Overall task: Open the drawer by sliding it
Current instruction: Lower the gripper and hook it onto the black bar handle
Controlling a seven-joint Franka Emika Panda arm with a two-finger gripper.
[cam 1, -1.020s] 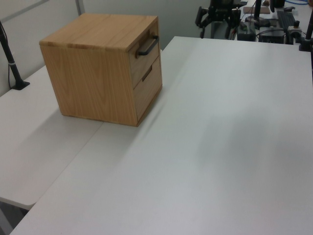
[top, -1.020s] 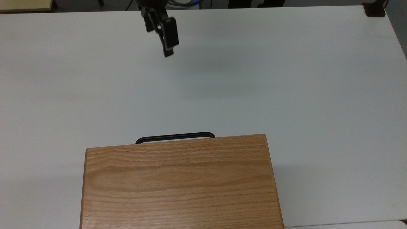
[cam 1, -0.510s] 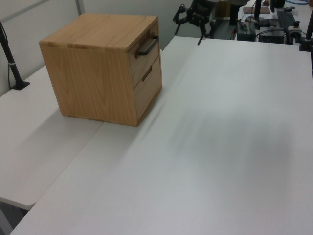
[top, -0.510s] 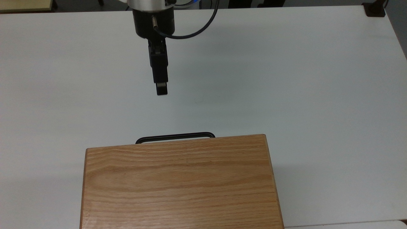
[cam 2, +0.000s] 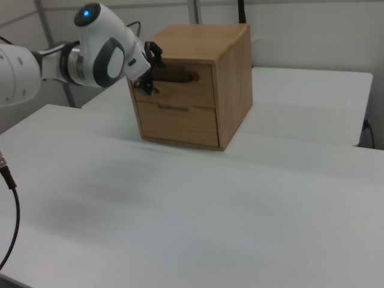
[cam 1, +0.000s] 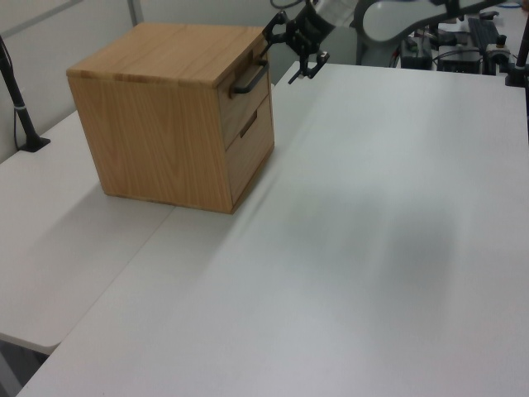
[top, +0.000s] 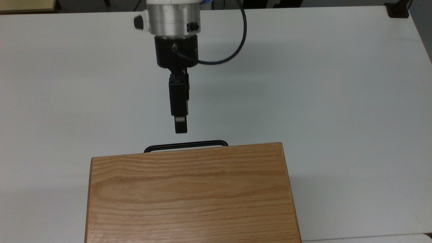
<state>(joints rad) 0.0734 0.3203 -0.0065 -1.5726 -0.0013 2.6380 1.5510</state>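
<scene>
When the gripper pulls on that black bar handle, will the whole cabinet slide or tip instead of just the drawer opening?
The cabinet looks like solid oak, squat and flat on the white table, so tipping seems unlikely. The tabletop looks smooth and nothing braces the cabinet, so it could slide toward the gripper if the top drawer runs stiffly. The bar handle looks rigid metal and should not flex.

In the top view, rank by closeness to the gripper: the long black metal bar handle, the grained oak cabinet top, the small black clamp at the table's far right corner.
1. The black bar handle, just below the gripper.
2. The oak cabinet top, beyond the handle, along the top view's bottom.
3. The black clamp, at the top view's upper right corner.
</scene>
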